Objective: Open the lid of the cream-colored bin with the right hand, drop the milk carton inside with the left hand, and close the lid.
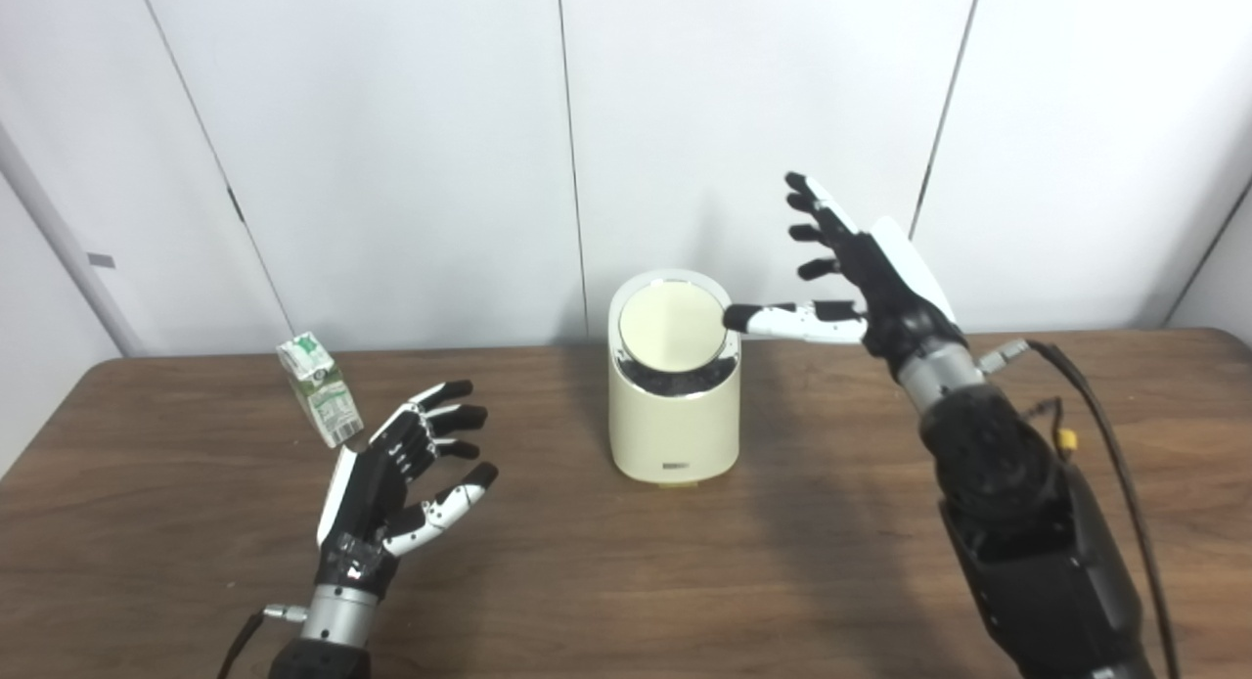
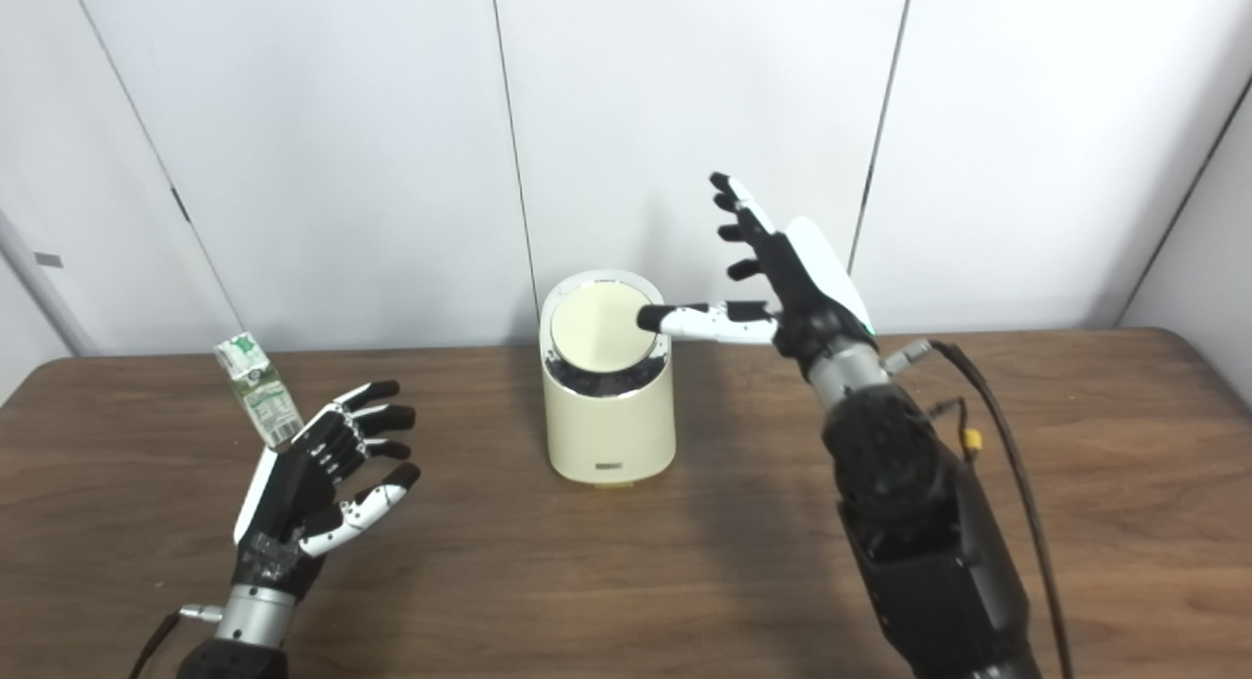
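The right hand [image 1: 866, 268], fingers spread and holding nothing, sets its thumb at the edge of the bin's lid [image 1: 673, 326], apparently not yet open. The left hand [image 1: 391, 483] waits empty beside the milk carton [image 1: 320, 388], untouched on the worktop [image 1: 685, 571].

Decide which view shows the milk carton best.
The left eye view: the carton stands almost clear beyond the left hand. In the right eye view the hand's fingers overlap the carton's lower corner.

Both head views look down and forward over the desk [image 1: 626, 581] from close; side by side, sharing nearly the whole scene.
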